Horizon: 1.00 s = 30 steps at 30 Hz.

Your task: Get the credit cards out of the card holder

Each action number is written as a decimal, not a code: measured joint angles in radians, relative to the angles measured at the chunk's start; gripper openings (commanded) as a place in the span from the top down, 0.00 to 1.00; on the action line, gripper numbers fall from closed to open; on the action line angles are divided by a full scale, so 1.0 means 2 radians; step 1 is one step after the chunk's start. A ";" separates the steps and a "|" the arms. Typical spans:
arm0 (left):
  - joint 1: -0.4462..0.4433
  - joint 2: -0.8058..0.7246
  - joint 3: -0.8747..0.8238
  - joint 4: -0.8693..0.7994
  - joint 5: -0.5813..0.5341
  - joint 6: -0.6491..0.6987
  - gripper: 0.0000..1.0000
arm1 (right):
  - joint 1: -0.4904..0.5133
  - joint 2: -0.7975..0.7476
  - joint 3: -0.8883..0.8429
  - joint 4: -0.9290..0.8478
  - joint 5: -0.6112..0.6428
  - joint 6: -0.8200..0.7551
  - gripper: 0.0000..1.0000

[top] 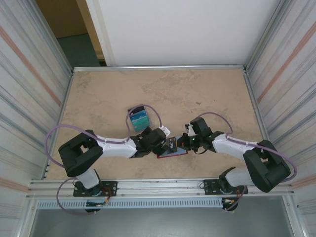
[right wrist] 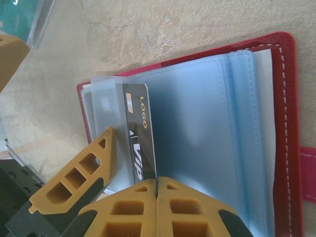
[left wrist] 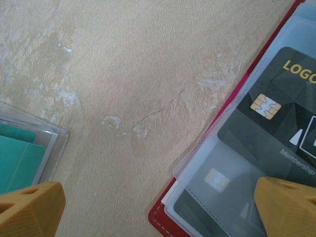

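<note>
We see the card holder (top: 173, 149) lying open on the bench (top: 108, 94), close to the near edge and between the two arms. In the right wrist view its dark-red cover frames pale blue-grey plastic panels (right wrist: 197, 138), and the small red tab (right wrist: 308, 173) sticks out at the right edge.

The right pincer (right wrist: 156, 185) is clenched, its two orange fingers pressed together on the end of a dark card (right wrist: 140, 133). This card carries a gold chip and the word "LOGO". It stands at a slant over the left panel of the holder. We cannot tell how much of it sits in the pocket.

The left pincer (left wrist: 158, 210) is released, with its jaws spread wide. One orange fingertip (left wrist: 29, 210) is over the bare bench, near the corner of a clear box (left wrist: 29, 148) with teal cards inside. The other fingertip (left wrist: 286, 207) is over the transparent sleeves of the holder; whether it touches them we cannot say. Through a sleeve we see a second card (left wrist: 217, 177), grey, with a chip.

From above, the clear box lies just behind the left pincer, apart from the holder.
</note>
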 measured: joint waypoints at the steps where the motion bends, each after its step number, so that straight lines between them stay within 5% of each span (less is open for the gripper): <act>1: 0.000 0.001 0.001 -0.001 0.000 0.000 0.01 | 0.000 0.000 -0.003 0.006 -0.003 0.001 0.89; 16: 0.000 0.006 0.006 -0.001 0.002 -0.001 0.01 | 0.010 -0.003 -0.025 0.085 -0.035 0.013 0.81; 30: 0.000 0.006 0.007 -0.003 0.000 -0.005 0.01 | 0.029 0.030 -0.007 0.065 -0.014 0.006 1.00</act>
